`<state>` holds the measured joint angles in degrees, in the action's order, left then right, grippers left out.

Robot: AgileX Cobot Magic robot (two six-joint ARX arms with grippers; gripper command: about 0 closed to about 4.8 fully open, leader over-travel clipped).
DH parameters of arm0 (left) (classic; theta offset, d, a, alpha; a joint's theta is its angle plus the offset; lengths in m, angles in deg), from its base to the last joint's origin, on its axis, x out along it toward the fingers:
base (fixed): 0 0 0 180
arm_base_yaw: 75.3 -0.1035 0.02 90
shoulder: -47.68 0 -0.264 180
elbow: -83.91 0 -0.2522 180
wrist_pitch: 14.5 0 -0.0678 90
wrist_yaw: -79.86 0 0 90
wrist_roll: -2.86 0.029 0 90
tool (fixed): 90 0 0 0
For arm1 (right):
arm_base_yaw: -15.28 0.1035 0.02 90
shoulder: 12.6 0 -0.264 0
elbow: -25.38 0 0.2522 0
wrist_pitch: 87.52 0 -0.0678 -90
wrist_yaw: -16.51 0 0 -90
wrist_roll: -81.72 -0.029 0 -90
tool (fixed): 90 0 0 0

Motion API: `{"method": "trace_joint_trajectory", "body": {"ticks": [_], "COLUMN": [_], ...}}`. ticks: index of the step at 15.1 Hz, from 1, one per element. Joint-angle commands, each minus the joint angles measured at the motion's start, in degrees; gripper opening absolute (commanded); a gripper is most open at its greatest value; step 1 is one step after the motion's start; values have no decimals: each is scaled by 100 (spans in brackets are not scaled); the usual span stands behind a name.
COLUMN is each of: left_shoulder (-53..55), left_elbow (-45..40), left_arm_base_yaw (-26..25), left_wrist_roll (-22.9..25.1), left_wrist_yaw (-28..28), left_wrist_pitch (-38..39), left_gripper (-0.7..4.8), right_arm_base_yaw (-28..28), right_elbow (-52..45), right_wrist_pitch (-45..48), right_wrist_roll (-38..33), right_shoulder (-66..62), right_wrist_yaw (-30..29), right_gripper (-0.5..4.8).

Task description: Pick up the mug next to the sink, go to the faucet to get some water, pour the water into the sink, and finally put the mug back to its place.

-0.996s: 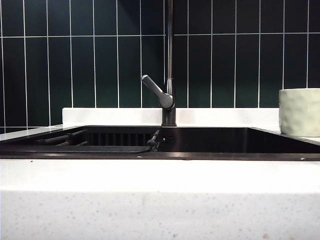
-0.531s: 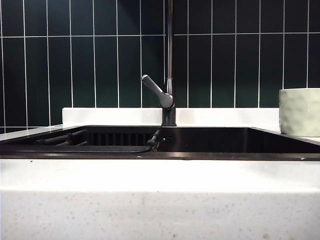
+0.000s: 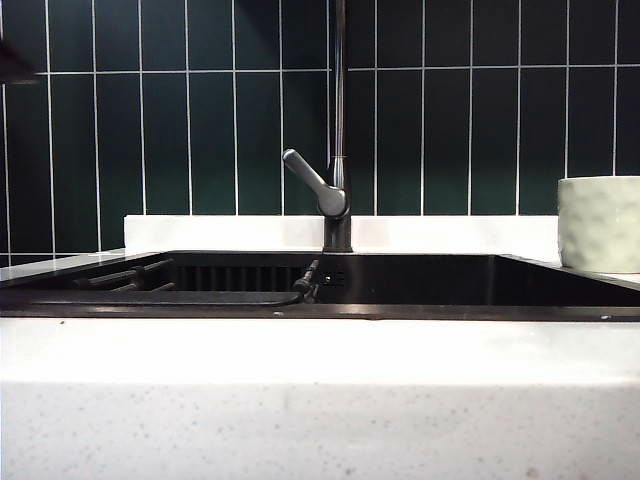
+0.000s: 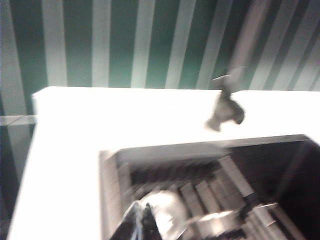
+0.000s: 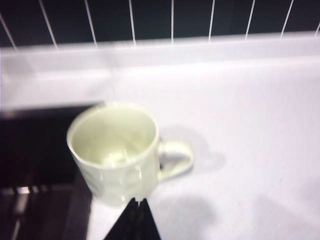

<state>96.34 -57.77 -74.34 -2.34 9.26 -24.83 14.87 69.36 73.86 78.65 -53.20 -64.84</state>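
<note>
A dark shape has newly entered the exterior view's upper left edge. Left gripper (image 4: 141, 220), pinched shut, hovers over the sink (image 4: 200, 195); right gripper (image 5: 136, 216), likewise closed and empty, nears the untouched mug (image 5: 116, 150) standing on the counter (image 5: 250, 125).

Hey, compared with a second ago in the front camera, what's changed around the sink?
A dark blurred shape has entered at the upper left edge of the exterior view, likely part of the left arm coming in. Nothing was taken hold of or let go. The mug, faucet and sink stayed as they were.
</note>
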Motion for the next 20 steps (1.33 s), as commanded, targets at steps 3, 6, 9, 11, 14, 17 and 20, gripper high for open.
{"method": "trace_joint_trajectory", "body": {"ticks": [3,6,9,11,14,17,20], "left_shoulder": [1255,1956,2645,2935,3134,3145,3145], "left_elbow": [444,743,1051,1185,1296,1307,1322], "left_arm_base_yaw": [2,37,103,118,225,275,275], "left_wrist_roll": [278,629,815,813,822,822,822], "left_wrist_yaw": [267,271,531,551,549,527,527], "left_wrist_pitch": [-678,-680,-684,-684,-931,-1384,-1600], "left_gripper": [93,93,100,103,103,103,103], "right_arm_base_yaw": [-474,-839,-839,-848,-846,-846,-848], "right_elbow": [70,68,68,66,63,66,63], "right_wrist_pitch": [339,772,1440,1609,2223,2710,2874], "right_wrist_roll": [7,9,9,11,13,11,11], "right_shoulder": [-940,-1473,-1954,-2347,-2955,-3351,-3650], "right_wrist_yaw": [26,28,26,26,-203,-280,-278], "right_gripper": [181,182,182,225,230,230,230]}}
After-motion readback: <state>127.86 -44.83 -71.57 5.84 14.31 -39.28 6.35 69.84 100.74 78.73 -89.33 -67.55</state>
